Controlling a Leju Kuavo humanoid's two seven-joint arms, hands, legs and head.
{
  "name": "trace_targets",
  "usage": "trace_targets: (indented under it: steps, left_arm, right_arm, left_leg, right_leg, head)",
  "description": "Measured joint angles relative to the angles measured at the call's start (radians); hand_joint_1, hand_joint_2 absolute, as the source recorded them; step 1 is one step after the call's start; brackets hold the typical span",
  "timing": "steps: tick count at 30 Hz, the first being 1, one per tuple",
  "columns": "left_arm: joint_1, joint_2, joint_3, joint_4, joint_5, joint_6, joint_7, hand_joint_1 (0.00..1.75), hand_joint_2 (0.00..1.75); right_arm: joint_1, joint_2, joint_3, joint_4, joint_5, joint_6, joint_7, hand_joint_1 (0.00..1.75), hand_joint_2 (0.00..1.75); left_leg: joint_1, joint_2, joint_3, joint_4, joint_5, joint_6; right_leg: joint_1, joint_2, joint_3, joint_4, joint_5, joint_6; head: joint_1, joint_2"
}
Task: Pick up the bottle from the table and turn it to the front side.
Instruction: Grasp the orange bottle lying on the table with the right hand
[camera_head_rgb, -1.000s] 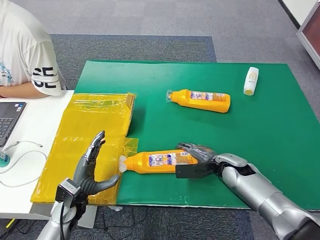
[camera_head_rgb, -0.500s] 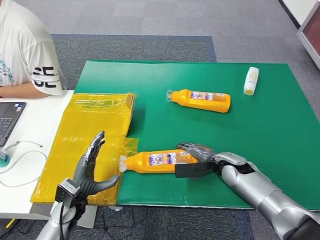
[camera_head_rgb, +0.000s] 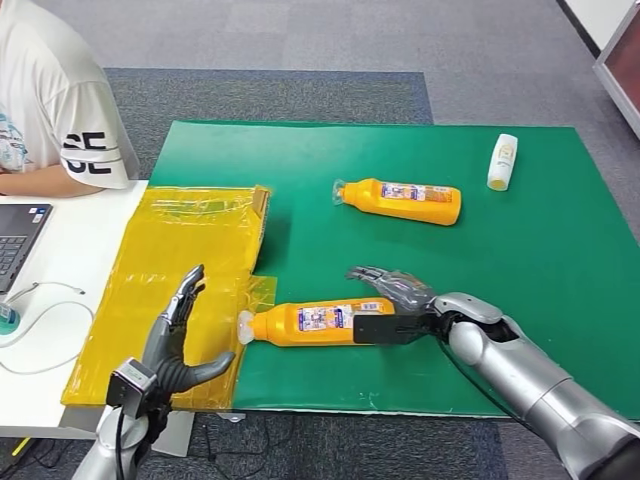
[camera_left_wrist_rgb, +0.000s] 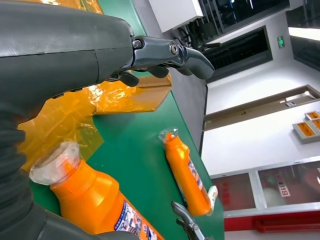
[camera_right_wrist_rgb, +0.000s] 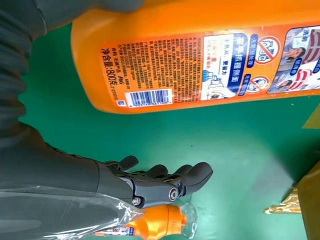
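An orange bottle (camera_head_rgb: 321, 323) lies label-up on the green worktop (camera_head_rgb: 528, 250). The right robot hand (camera_head_rgb: 392, 305) brackets its base, fingers apart, ready to grip; the left robot hand (camera_head_rgb: 181, 340) hovers, fingers spread.

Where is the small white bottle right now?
In the head view, the small white bottle lies at the green mat's far right corner, beyond the far orange bottle.

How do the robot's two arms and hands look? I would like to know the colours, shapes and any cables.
Both arms are silver metal with rounded segments. The right arm carries a thin dark cable along it. Each robot hand is dark grey with slim jointed fingers and a thick thumb: the left robot hand sits above a small grey box at the wrist, the right robot hand ends a tapered forearm. Close up, a grey ribbed cover wraps each wrist.
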Motion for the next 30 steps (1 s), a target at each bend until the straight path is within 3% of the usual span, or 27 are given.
trace_targets:
  steps: [8,18,30]
  left_arm:
    - [-0.008,-0.001,0.002,0.003,0.000,-0.003,0.000,0.00,1.75]
    - [-0.045,-0.010,-0.004,0.031,-0.002,-0.010,0.000,0.00,1.75]
    - [-0.051,-0.011,-0.010,0.045,-0.001,-0.009,0.000,0.00,1.75]
  right_arm:
    - [-0.002,0.010,0.013,0.003,0.009,0.020,-0.010,0.00,1.75]
    - [-0.003,0.107,0.083,0.069,0.017,0.024,-0.024,0.00,1.75]
    - [-0.010,0.154,0.120,0.124,0.015,-0.010,-0.023,0.00,1.75]
  left_leg:
    - [0.000,0.000,0.000,0.000,0.000,0.000]
    - [0.000,0.000,0.000,0.000,0.000,-0.001]
    - [0.000,0.000,0.001,0.000,0.000,-0.001]
  right_leg:
    - [0.000,0.000,0.000,0.000,0.000,0.000]
    - [0.000,0.000,0.000,0.000,0.000,0.000]
    - [0.000,0.000,0.000,0.000,0.000,0.000]
  head:
    - [0.000,0.000]
    - [0.000,0.000]
    - [0.000,0.000]
